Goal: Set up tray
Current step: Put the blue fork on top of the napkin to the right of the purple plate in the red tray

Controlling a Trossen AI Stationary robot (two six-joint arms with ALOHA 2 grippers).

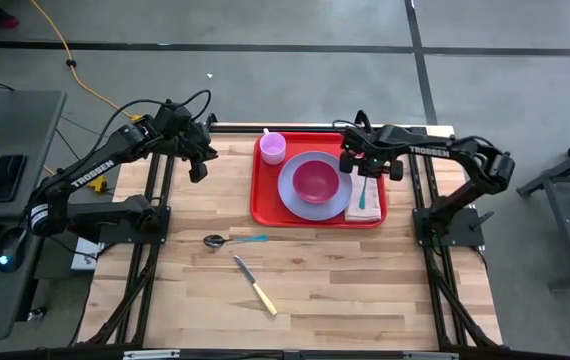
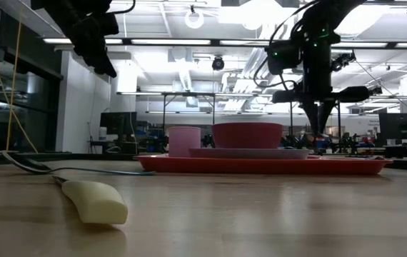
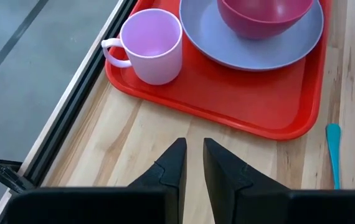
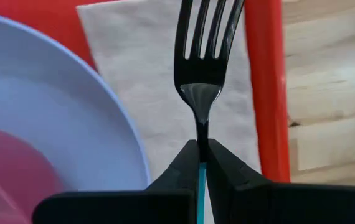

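Altogether the tray (image 1: pixel 265 205) holds one plate (image 1: pixel 291 190), bowl (image 1: pixel 315 181), cup (image 1: pixel 272 148); right hand (image 1: pixel 366 178) clamps one fork (image 4: pixel 203 68).

Only readable text showing up: "TROSSEN" in white letters running along both arms (image 1: pixel 93 170) in high view. Right arm (image 1: pixel 427 150) carrying white lettering too, same brand. Nothing legible showing on tray, dishes, cutlery or table.

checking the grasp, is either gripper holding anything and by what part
The right gripper holds a fork by its handle, over the napkin. The left gripper holds nothing.
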